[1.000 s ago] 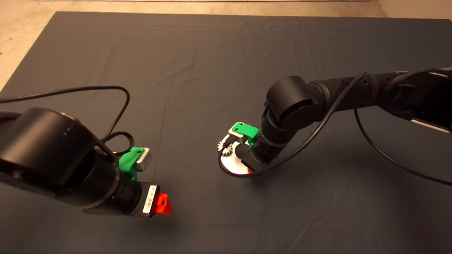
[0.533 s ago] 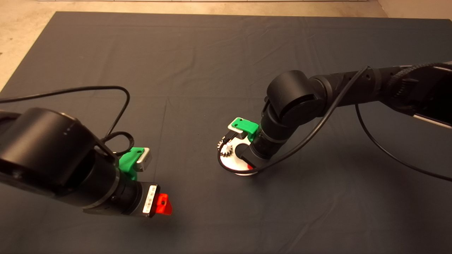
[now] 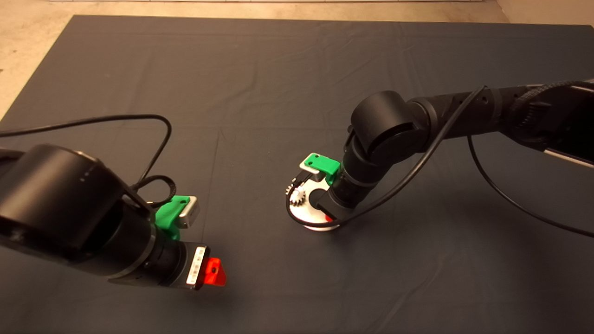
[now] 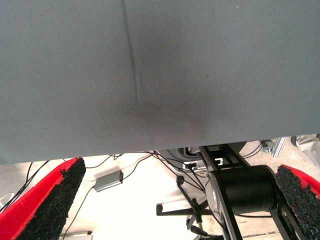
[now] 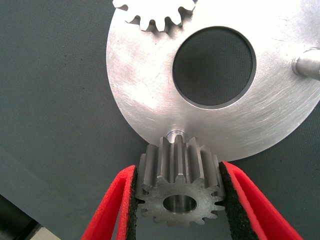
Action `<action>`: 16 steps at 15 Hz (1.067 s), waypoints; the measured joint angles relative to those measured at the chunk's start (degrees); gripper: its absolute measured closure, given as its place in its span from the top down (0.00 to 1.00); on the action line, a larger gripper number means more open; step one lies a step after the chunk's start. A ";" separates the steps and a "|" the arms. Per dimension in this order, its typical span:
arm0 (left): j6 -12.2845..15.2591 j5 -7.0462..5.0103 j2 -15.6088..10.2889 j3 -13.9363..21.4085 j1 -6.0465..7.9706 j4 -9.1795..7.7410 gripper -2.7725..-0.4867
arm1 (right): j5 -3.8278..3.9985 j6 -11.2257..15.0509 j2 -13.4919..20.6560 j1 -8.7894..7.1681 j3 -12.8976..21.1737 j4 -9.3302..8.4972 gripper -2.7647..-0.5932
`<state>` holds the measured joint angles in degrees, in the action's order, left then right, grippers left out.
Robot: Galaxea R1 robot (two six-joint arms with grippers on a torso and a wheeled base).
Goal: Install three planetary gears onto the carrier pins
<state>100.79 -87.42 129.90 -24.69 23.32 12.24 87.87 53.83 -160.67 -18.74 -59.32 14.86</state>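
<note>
- Dark mat (image 3: 260, 93) spread over the counter, creased, with pale floor (image 3: 28, 51) showing past its far and left edges.
- Right arm (image 3: 464, 116) reached in from the right edge, a black cable (image 3: 408, 176) looping down from it round the near rim of the disc.
- Left arm (image 3: 69, 218) sat low at the left edge, well apart from the disc, its own cable (image 3: 116, 119) arcing across the mat.
- Left gripper (image 4: 175, 200) hung over the mat, close to its near edge, jaws spread wide with nothing between them; beyond, a black stand (image 4: 240, 195), loose wires and a small grey box (image 4: 108, 180) on the floor.
- Flat shiny disc (image 5: 150, 100) lay on the mat near the centre, large round hole (image 5: 214, 66) in its middle; in the head view, partly covered by the right wrist.
- Right gripper (image 5: 177, 195) hovered over the disc's rim, jaws narrowed and clamped on one planetary gear (image 5: 177, 185), pads pressed against the teeth on both sides, centre hole facing the camera.
- Held gear sat just above and beside a short bare carrier pin (image 5: 175, 135) at the rim, close but not over it.
- Second gear (image 5: 152, 12) already seated on the disc at the far side of the hole.
- Another bare pin (image 5: 306, 66) stood up at the disc's side, away from the jaws.
</note>
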 joint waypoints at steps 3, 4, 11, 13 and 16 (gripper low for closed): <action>0.01 0.02 -0.85 0.58 -0.01 0.00 1.00 | 0.02 0.00 -0.05 0.00 0.00 0.29 0.18; 0.01 -0.03 -1.12 0.64 -0.01 0.00 1.00 | -0.01 0.00 -0.13 0.00 0.00 0.33 0.19; 0.04 -0.03 -1.51 1.17 -0.32 -0.01 1.00 | 0.02 0.00 -0.16 0.05 0.00 0.75 0.19; 0.04 -0.01 -1.51 1.21 -0.34 0.00 1.00 | 0.02 0.00 -0.33 0.11 0.00 0.86 0.18; 0.04 -0.01 -1.54 1.21 -0.32 0.00 1.00 | 0.02 -0.01 -0.98 0.17 0.00 1.18 0.18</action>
<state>100.83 -87.43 128.36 -23.48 23.00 12.24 87.89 53.82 -161.65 -18.57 -59.32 16.04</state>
